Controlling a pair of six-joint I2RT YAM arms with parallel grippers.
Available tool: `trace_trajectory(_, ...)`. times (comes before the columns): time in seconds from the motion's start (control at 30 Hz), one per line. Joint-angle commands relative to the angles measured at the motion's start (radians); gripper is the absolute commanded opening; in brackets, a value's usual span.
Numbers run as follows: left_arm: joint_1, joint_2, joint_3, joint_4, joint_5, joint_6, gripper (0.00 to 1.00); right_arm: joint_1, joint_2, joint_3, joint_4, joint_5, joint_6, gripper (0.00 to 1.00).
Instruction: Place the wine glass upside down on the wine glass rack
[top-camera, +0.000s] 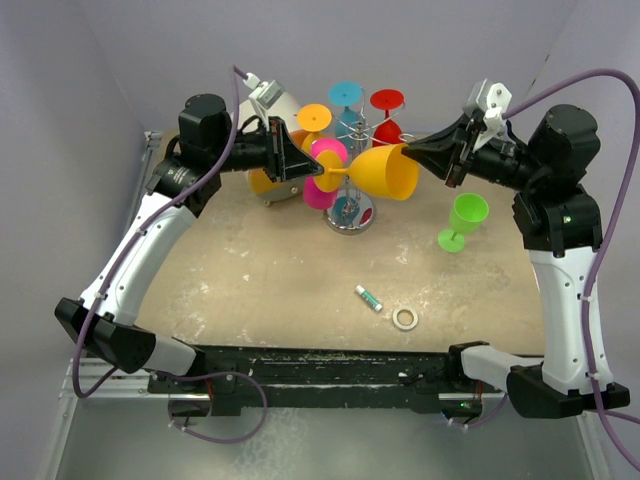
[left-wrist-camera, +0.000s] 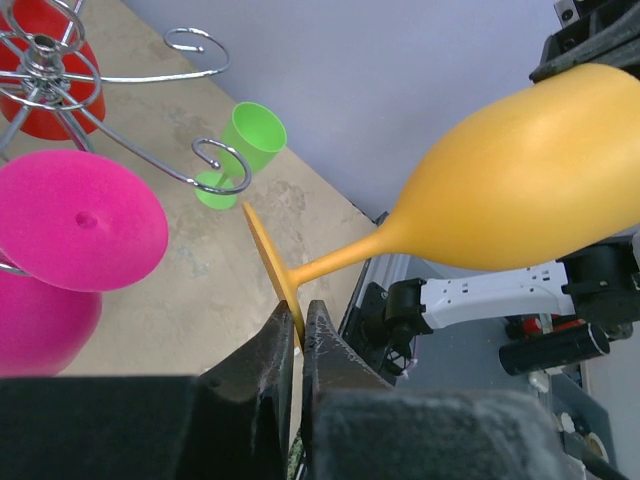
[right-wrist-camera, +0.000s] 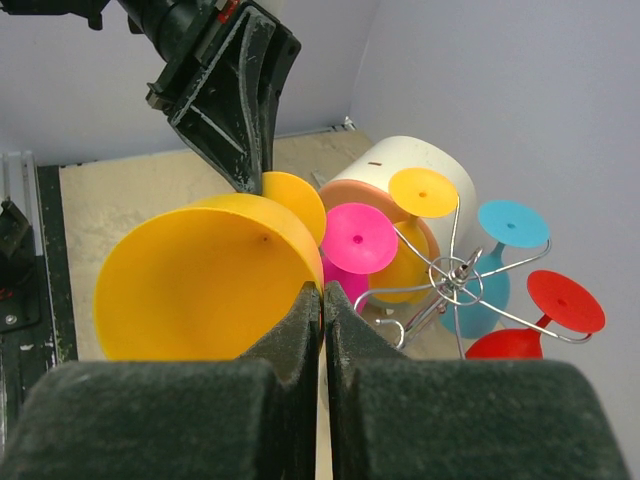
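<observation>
The task is partway done. The wine glass (top-camera: 385, 172) is off the desk (top-camera: 260, 270) and lies on its side in the air, at 12 o'clock of the wine glass rack (top-camera: 350, 215) base and just beside its arms. It is not yet hung.

The left end effector (left-wrist-camera: 298, 320) is clamped on the edge of the foot. The right end effector (right-wrist-camera: 323, 300) is pinched on the bowl's rim. By my reading, what is left is to turn the glass foot-up and slide the stem into a free curl.

Pink (top-camera: 328, 152), yellow (top-camera: 313, 117), blue (top-camera: 347, 95) and red (top-camera: 387, 100) glasses already hang there, bowls down.

The held bowl is empty. So is the green glass (top-camera: 465, 215), upright at 3 o'clock of the rack. What the round box (top-camera: 280, 100) at 10 o'clock holds cannot be seen.
</observation>
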Motion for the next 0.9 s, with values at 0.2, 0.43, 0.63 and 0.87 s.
trace_trajectory(0.2,0.010,-0.023,0.040,0.031,-0.004,0.051,0.00,0.003,-0.033,-0.022,0.002,0.059,-0.060,0.28)
trace_trajectory(0.43,0.037,-0.050,0.115,-0.059,-0.123,0.158,0.00,0.003,-0.066,-0.013,-0.087,0.115,-0.135,0.67)
trace_trajectory(0.63,0.034,-0.068,0.208,-0.154,-0.328,0.366,0.00,-0.006,-0.104,-0.007,-0.165,0.152,-0.192,0.75)
trace_trajectory(0.87,-0.040,-0.053,0.299,-0.201,-0.496,0.557,0.00,-0.053,-0.142,0.006,-0.219,0.250,-0.220,0.78)
